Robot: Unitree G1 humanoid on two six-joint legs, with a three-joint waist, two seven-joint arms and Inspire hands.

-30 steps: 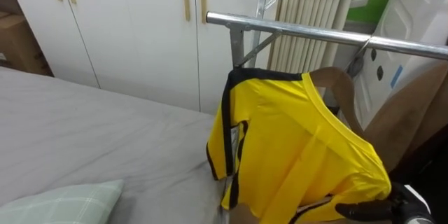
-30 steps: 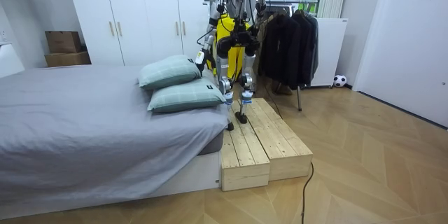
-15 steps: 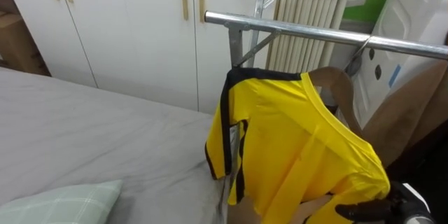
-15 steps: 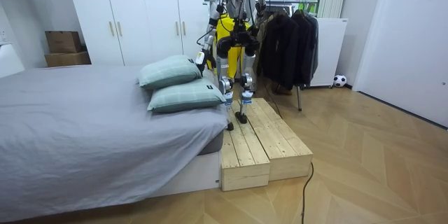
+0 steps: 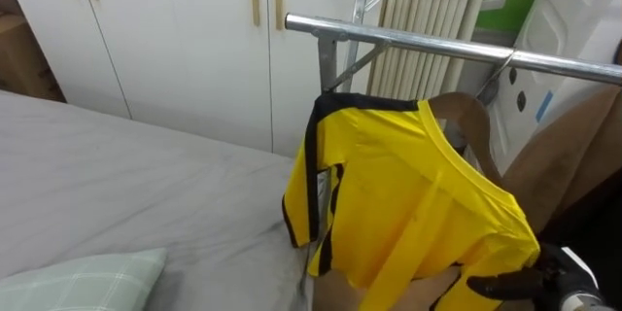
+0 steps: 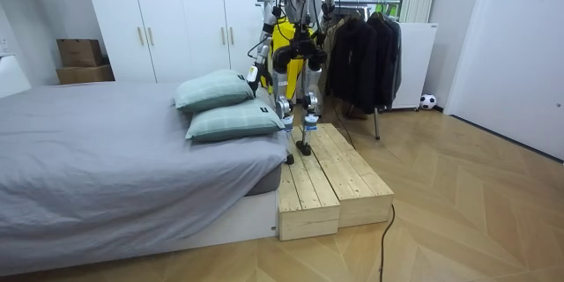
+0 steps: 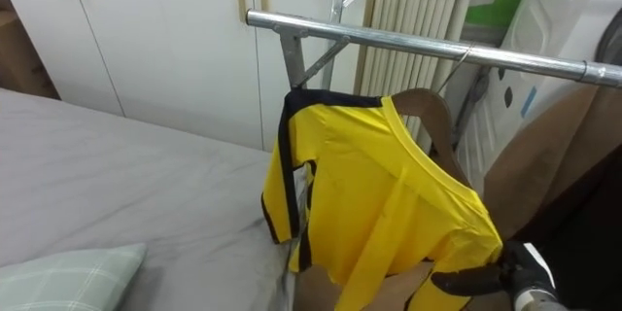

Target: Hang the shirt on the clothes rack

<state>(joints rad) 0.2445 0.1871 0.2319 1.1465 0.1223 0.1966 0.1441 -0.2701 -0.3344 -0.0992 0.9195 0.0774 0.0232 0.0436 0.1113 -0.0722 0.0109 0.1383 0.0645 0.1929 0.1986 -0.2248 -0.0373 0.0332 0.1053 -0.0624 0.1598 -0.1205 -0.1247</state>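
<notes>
A yellow shirt with black trim hangs on a wooden hanger whose hook reaches up to the metal rail of the clothes rack. At the lower right, my right hand sits under the shirt's lower corner, its dark fingers open at the shoulder. In the room view I stand on a wooden platform beside the bed, facing the rack, with the yellow shirt before my chest. My left hand hangs low at the room view's left side.
A brown garment hangs on the rail just right of the shirt, with dark coats further along. The grey bed and a pale green pillow lie to the left. White wardrobe doors stand behind.
The shirt's lower edge has lifted a little, baring a tan surface beneath it. My right hand has crept slightly up and left at the shoulder.
</notes>
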